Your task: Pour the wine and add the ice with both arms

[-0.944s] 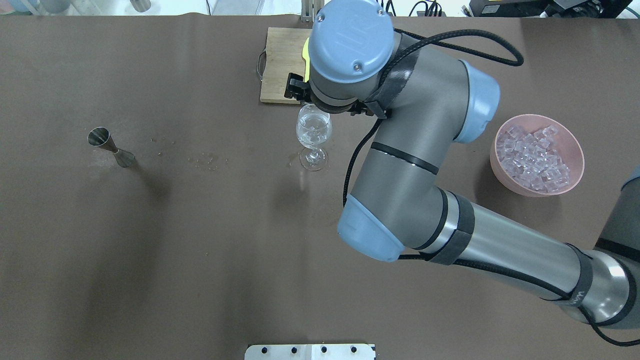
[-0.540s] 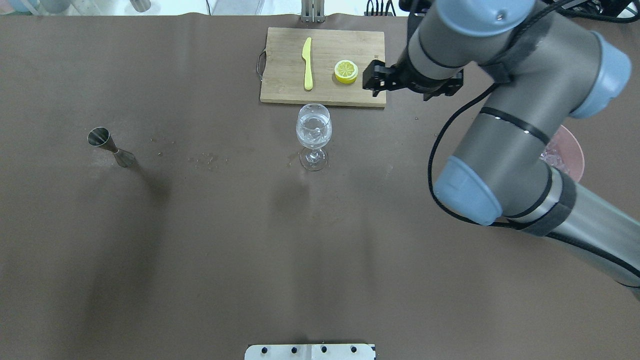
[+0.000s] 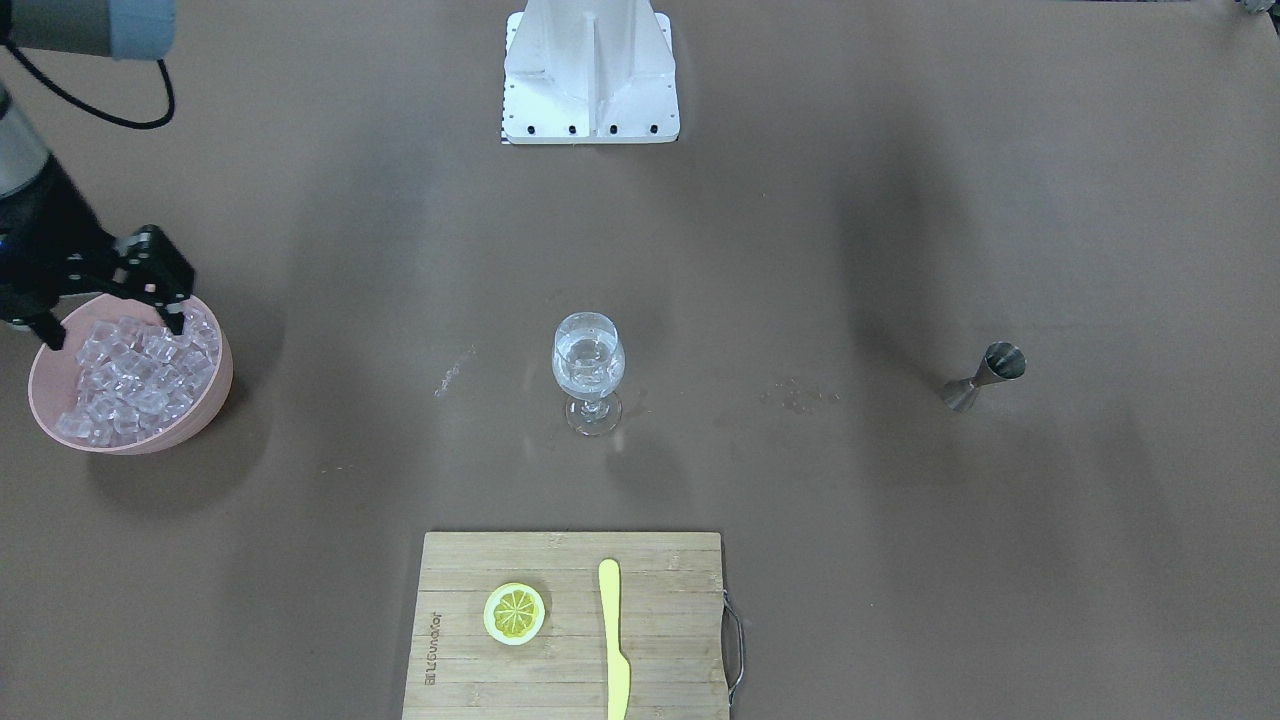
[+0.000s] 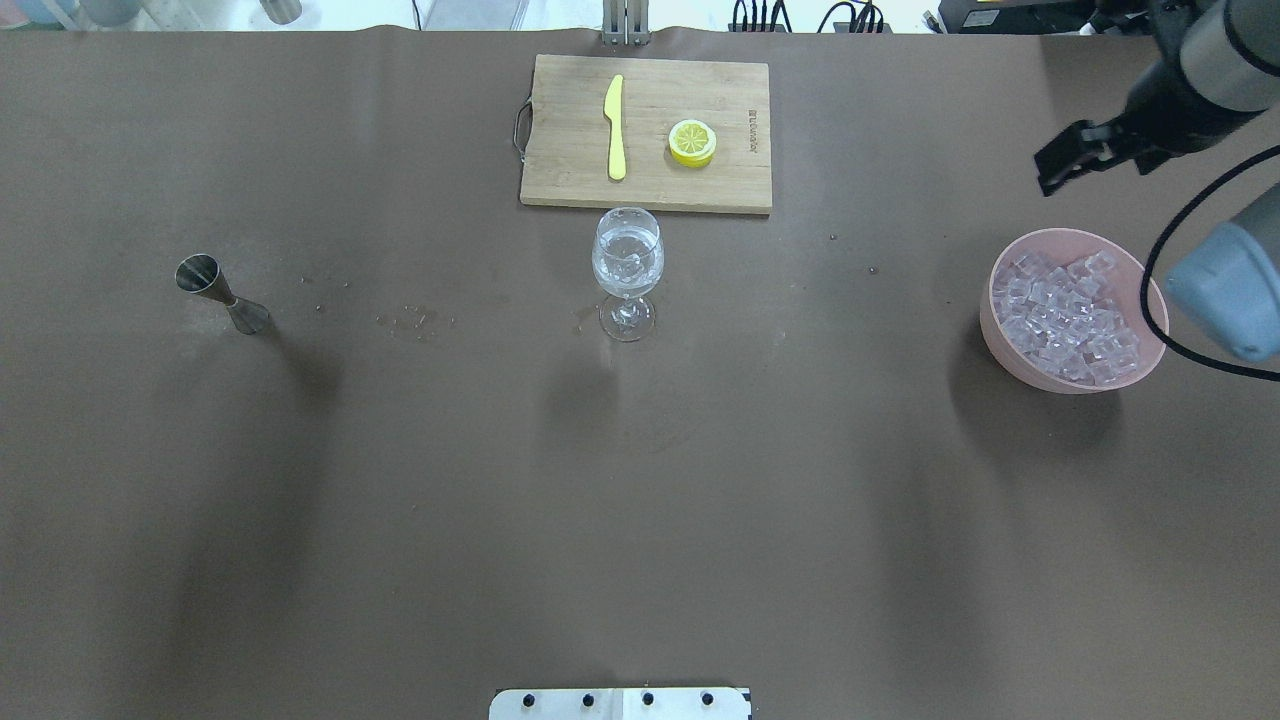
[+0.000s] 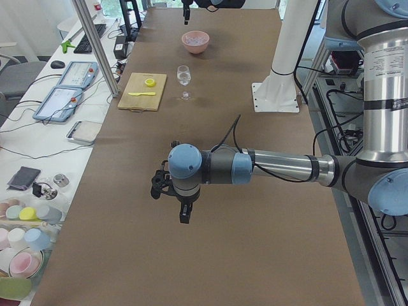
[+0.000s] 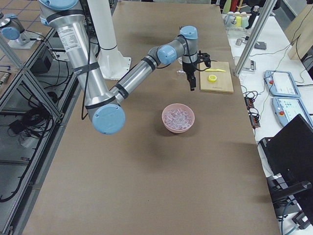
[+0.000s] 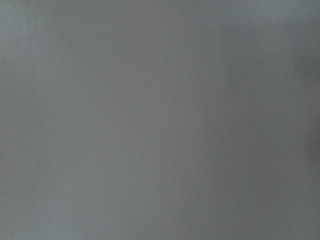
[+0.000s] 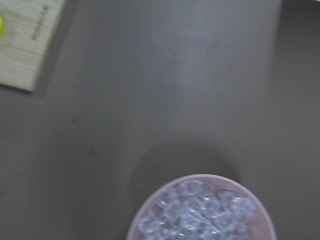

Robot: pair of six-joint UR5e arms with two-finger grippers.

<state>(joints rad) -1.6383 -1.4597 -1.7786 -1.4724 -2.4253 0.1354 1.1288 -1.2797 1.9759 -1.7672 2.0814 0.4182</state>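
- Hanging over bare brown counter [image 5: 223, 268], the left claw [image 5: 184, 215] shows only in a side view, so I cannot tell whether it is open, but it holds nothing. No task thing lies near it.
- Well apart from both claws, the small steel hourglass-shaped jigger [image 4: 222, 293] sits on the counter, gripped by neither. That suggests the pouring is done.
- Far off to the right claw's left stands the clear stemmed wine glass [image 4: 627, 275]. It is upright and holds the wine [image 4: 626, 258], a small colourless pool, with what looks like a cube or two in it. So I judge at least one helping of ice has already gone in.
- Past the glass, also to that claw's left, a wooden cutting board [image 4: 570, 165] carries a yellow plastic knife [image 4: 615, 125] and a lemon half [image 4: 692, 142].
- Hovering with fingers spread wide and nothing between them, the right claw [image 3: 114, 332] is high over the counter, off to the side of the round pink bowl [image 4: 1010, 362]. The ice [image 4: 1070, 315], a heap of small clear cubes, lies well below it and off to one side.
- What is left, I judge, is at most a further cube to grip and carry to the glass.
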